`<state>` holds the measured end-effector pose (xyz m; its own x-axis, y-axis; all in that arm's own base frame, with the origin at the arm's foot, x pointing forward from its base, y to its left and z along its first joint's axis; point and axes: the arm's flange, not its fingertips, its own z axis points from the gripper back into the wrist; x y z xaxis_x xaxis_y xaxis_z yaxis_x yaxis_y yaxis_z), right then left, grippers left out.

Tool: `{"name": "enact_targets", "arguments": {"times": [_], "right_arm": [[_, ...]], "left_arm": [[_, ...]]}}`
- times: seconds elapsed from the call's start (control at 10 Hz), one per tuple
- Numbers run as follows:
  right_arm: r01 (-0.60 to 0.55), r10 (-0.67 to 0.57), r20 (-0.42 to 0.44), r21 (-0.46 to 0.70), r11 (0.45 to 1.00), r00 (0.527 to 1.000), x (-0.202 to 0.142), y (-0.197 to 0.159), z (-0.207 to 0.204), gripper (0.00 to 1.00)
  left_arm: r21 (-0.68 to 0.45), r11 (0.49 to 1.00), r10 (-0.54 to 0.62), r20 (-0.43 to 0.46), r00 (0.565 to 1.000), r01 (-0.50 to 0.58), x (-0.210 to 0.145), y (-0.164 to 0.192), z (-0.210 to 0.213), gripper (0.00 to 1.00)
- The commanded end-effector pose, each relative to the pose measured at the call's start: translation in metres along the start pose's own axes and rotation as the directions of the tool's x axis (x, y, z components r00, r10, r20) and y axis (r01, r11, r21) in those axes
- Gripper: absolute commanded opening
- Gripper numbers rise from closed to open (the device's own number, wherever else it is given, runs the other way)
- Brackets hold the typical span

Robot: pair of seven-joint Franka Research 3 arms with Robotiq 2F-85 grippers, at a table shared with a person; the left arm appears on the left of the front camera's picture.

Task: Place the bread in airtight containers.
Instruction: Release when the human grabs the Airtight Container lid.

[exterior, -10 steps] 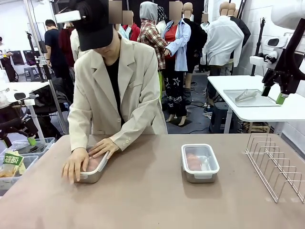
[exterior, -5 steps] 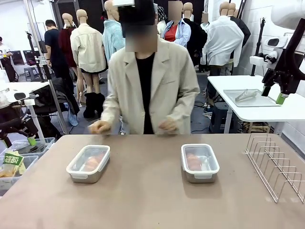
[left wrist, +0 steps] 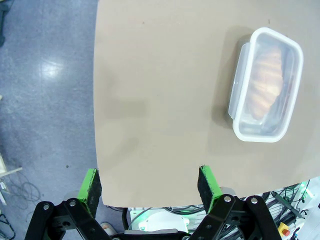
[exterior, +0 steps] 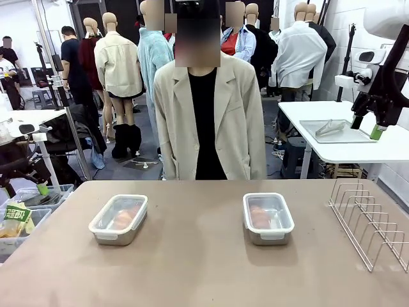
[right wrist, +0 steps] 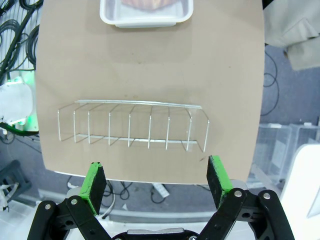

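Observation:
Two steel airtight containers stand on the brown table, each with a clear lid on. The left container (exterior: 119,219) holds a golden-brown bread roll (exterior: 123,216); in the left wrist view this container (left wrist: 266,91) and its bread (left wrist: 265,85) lie at the upper right. The right container (exterior: 268,217) also holds bread (exterior: 260,216), and its edge (right wrist: 146,12) shows at the top of the right wrist view. My left gripper (left wrist: 149,187) hangs open high above the table's edge. High over the rack my right gripper (right wrist: 156,181) stands open too. Neither touches anything.
A wire rack (exterior: 370,224) stands at the table's right side, seen from above in the right wrist view (right wrist: 132,127). A person in a beige jacket (exterior: 204,115) stands upright behind the far edge. Bins (exterior: 25,211) sit off the table's left.
The person took both hands off the left container's lid, straightened up and now stands with arms down. The containers and both grippers have not moved.

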<state>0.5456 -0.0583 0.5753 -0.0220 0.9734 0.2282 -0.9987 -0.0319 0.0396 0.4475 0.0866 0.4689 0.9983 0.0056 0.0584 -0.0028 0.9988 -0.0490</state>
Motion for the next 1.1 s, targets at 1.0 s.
{"name": "enact_targets", "arguments": {"times": [1.0], "right_arm": [[-0.001,0.001,0.001,0.001,1.000,1.000,0.0003,0.0030,-0.0019,1.00]], "left_arm": [[0.013,1.000,0.017,0.014,1.000,-0.018,-0.0003,0.0000,-0.0003,1.00]]}}
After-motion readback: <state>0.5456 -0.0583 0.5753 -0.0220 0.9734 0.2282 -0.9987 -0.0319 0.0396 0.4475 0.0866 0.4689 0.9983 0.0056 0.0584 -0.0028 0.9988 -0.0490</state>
